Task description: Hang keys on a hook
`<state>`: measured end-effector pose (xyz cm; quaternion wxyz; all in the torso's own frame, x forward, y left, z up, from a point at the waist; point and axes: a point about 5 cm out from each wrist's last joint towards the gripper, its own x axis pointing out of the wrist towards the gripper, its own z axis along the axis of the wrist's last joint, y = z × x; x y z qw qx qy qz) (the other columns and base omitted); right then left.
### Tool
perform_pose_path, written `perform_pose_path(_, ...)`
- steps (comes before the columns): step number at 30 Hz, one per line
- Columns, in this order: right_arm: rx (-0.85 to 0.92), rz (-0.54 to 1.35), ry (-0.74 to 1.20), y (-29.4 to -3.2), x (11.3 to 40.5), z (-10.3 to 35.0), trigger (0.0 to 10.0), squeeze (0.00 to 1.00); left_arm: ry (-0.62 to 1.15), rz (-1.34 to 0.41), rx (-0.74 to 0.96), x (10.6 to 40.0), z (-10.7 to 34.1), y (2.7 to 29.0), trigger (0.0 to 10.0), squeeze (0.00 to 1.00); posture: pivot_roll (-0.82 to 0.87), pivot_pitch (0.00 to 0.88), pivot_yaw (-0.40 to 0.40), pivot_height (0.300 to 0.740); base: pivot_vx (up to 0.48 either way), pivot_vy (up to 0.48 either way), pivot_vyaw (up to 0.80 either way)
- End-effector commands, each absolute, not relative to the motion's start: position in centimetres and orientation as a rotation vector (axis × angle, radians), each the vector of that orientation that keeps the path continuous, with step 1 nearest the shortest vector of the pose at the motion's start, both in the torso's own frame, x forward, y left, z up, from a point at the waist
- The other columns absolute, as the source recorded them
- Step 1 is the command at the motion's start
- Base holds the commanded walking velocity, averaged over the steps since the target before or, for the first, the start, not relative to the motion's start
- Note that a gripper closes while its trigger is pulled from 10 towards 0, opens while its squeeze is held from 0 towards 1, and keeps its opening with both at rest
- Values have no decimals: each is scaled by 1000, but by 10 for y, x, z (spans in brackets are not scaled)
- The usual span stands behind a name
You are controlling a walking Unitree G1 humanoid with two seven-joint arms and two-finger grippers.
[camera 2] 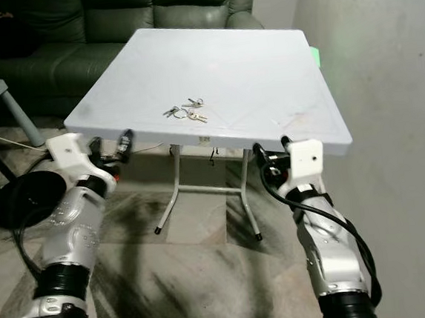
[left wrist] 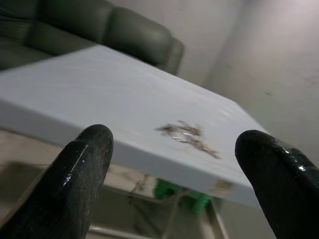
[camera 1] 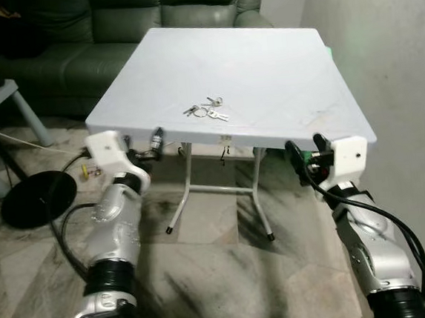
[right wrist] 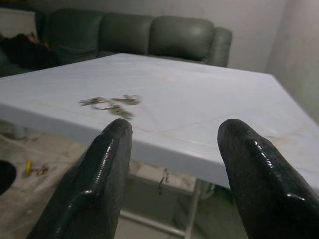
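A bunch of silver keys [camera 1: 207, 110] on rings lies flat on the white folding table [camera 1: 263, 58], close to its front edge and left of centre. My left gripper [camera 1: 150, 146] is held above and just in front of the front left corner, open and holding nothing. My right gripper [camera 1: 306, 151] is above and just in front of the front right corner, also open with nothing between its fingers. In the left wrist view the keys [left wrist: 188, 134] appear beyond the table edge between the two spread fingers [left wrist: 82, 164]. The right wrist view has the keys [right wrist: 110, 104] off to one side, past the fingers [right wrist: 254, 164].
A dark green sofa [camera 1: 112, 34] stands behind the table. A bare wall [camera 1: 395, 39] runs along the right. A small grey side table [camera 1: 2, 99], a black round base [camera 1: 39, 198] and a cable lie on the marble floor at left. The table's metal legs [camera 1: 261, 199] stand ahead.
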<state>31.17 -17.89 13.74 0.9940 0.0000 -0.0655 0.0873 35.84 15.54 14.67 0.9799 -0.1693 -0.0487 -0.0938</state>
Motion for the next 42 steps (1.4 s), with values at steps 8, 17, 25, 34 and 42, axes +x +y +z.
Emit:
perform_pose_path(8, 1, 189, -147, -174, 312, 143, 10000, 0, -109, -153, -335, 358, 151, 165, 10000, 0, -95, 0, -45, 740, 0, 0, 0)
perform_pose_path(17, -16, 183, -142, -173, 312, 142, 10000, 0, -103, -146, -335, 358, 151, 166, 10000, 0, -95, 0, -43, 740, 0, 0, 0)
perform_pose_path(25, -16, 175, -144, -175, 311, 143, 10000, 0, -95, -139, -319, 358, 150, 166, 10000, 0, -94, 0, -42, 740, 0, 0, 0)
perform_pose_path(34, -14, 169, -147, -176, 312, 144, 10000, 0, -89, -141, -293, 357, 148, 164, 10000, 0, -92, 0, -43, 740, 0, 0, 0)
perform_pose_path(42, 9, 167, -148, -176, 314, 145, 10000, 0, -89, -143, -288, 357, 148, 163, 10000, 0, -90, 0, -44, 740, 0, 0, 0)
